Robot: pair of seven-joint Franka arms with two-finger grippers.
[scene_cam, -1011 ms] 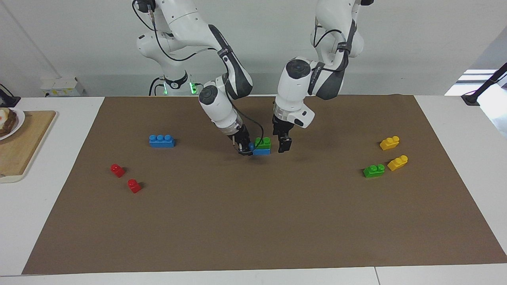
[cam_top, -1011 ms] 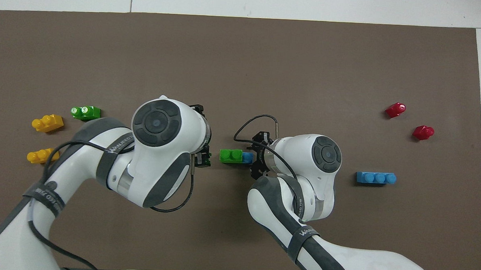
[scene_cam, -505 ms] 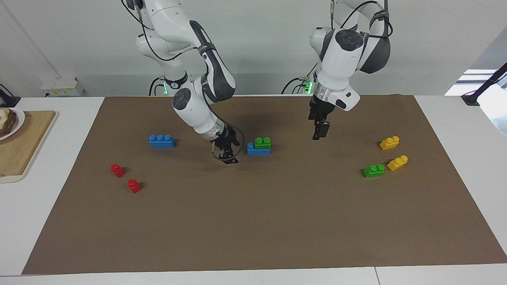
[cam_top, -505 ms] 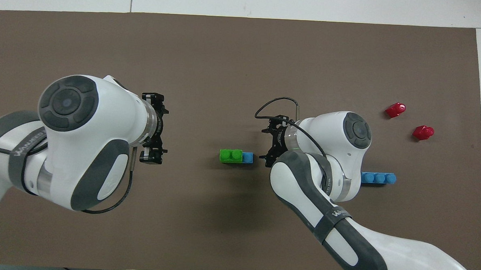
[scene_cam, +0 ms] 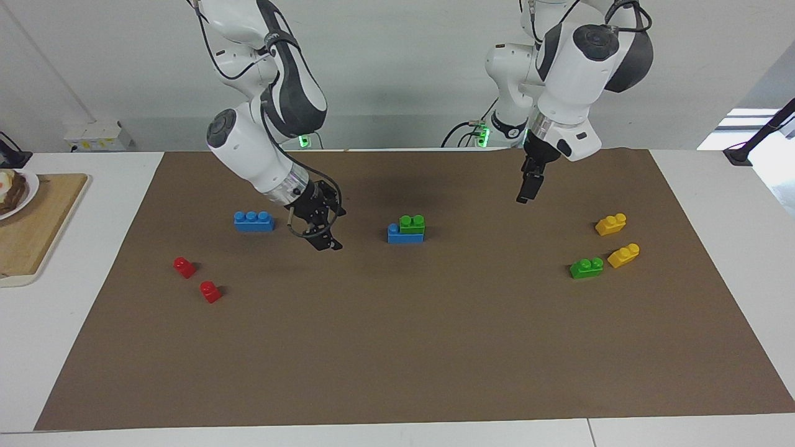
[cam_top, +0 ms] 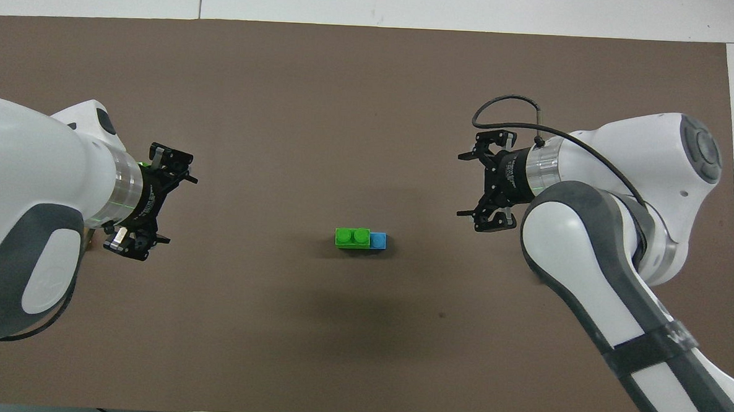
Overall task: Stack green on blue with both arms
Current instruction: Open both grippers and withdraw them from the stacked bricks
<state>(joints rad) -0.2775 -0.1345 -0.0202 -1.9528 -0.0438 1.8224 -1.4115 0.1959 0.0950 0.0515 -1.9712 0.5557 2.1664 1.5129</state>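
The green brick (scene_cam: 412, 223) sits pressed onto the blue brick (scene_cam: 395, 234) near the middle of the brown mat (scene_cam: 397, 347), covering two of its studs and leaving one blue stud bare at the end toward the right arm. Neither gripper touches the stack. The right gripper (scene_cam: 326, 239) hangs in the air over the mat between the stack and a second blue brick (scene_cam: 253, 221), its fingers spread apart and holding nothing. The left gripper (scene_cam: 525, 189) is raised over the mat toward the left arm's end of the table, well apart from the stack, its fingers likewise apart and empty, as the overhead view shows. The mat covers most of a white table (scene_cam: 714, 186), with a pale wall at the robots' end of it. Toward the left arm's end lie a second green brick (scene_cam: 586, 267) and two yellow bricks (scene_cam: 611, 224), the green one just beside the yellow one farther from the robots. Toward the right arm's end lie two red bricks (scene_cam: 184, 267), farther from the robots than the second blue brick. Off the mat at that end, a wooden board (scene_cam: 37, 230) rests on the table with a plate (scene_cam: 25, 189) partly on it. Nothing lies between either gripper and the stack.
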